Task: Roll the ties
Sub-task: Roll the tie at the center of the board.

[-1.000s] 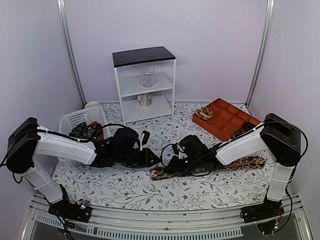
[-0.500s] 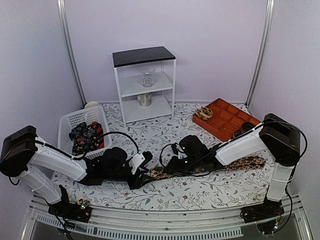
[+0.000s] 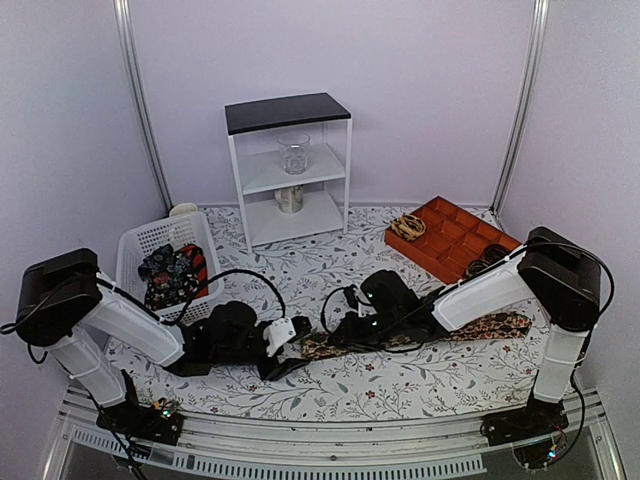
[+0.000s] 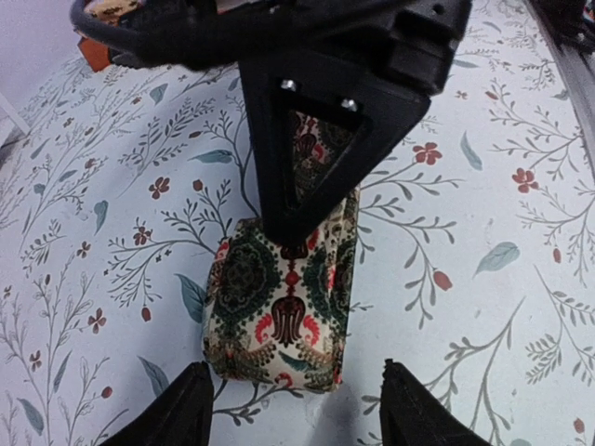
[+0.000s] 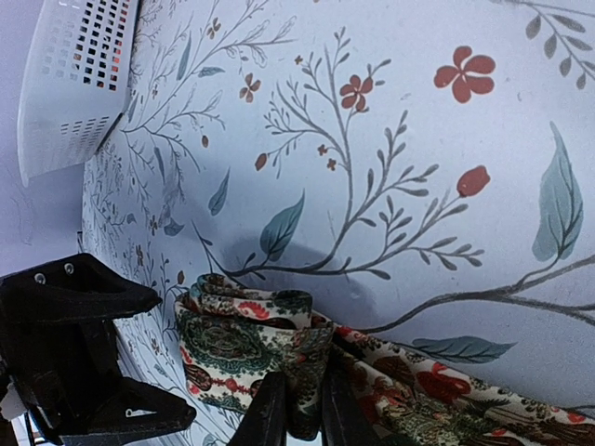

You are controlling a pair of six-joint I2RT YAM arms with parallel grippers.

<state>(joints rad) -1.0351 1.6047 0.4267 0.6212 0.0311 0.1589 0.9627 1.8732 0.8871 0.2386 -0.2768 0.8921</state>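
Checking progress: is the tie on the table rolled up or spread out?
Mostly spread: the tie has only one end folded over, pinched by the right gripper; the rest lies flat.

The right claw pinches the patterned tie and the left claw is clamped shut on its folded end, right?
No: the left claw is open, its fingers spread by the folded end of the tie, not gripping it, as the left wrist view shows. The right claw does pinch the tie.
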